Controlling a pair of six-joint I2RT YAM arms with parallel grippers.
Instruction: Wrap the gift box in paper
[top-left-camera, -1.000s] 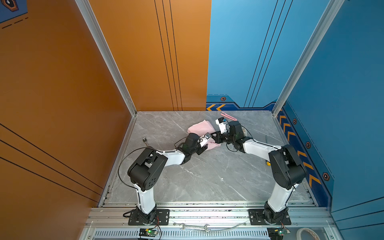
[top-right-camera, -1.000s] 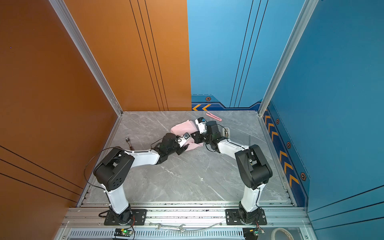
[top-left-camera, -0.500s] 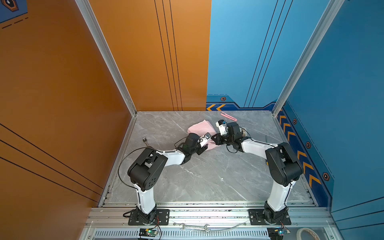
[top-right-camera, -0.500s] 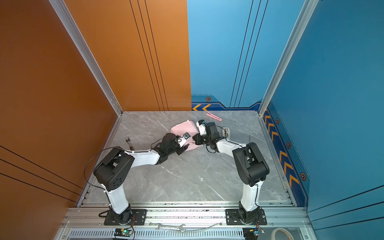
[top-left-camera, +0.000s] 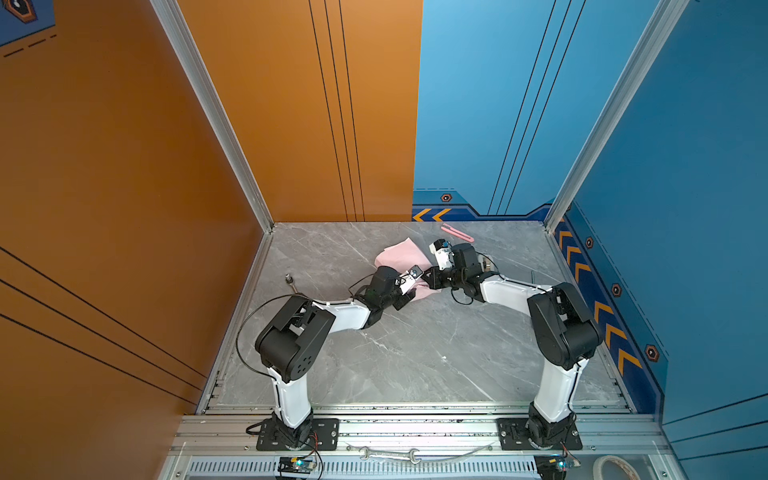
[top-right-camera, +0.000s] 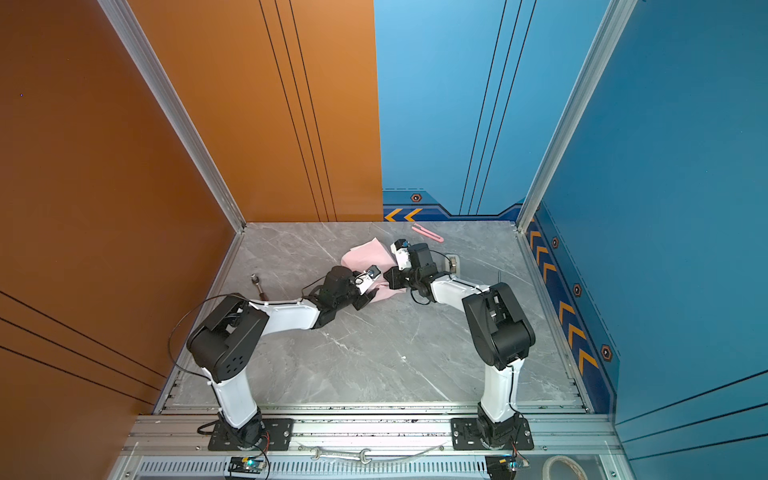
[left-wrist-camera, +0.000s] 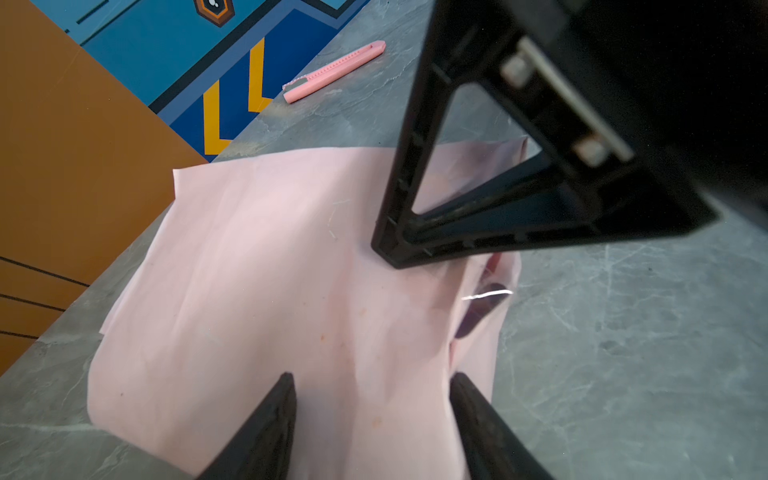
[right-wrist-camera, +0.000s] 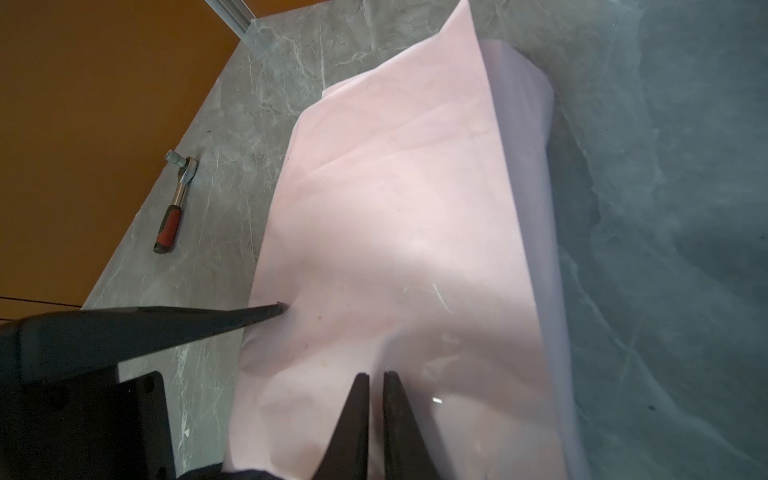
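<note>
grey marble table (top-left-camera: 415, 353) takes up the whole floor of the cell. both arms are stretched toward the far middle of it, left arm (top-left-camera: 345, 318) and right arm (top-left-camera: 511, 291), and they meet over the paper (top-left-camera: 401, 255).

the paper lies pale pink side up in both top views, creased and folded into a boxy lump. from the right wrist camera one side wall of it shows the lilac face (right-wrist-camera: 528, 166).

the gift box (left-wrist-camera: 473, 318) is basically buried under that. all i can spot is a dark sliver through a gap in the fold from the left wrist camera, with a shiny strip glinting across the gap.

left gripper (left-wrist-camera: 374, 399) has its jaws part shut over the top of the paper, pink sheet showing between them, clamped on the box through the paper. right gripper (right-wrist-camera: 376, 386) has its jaws pressed nearly together with just a thin slit, tips down on the paper. can't tell if a fold is nipped in there.

ratchet wrench (right-wrist-camera: 176, 199) lies on the table near the orange wall, well apart from the paper. pink cutter (left-wrist-camera: 332, 70) lies by the back wall, also clear of it.
</note>
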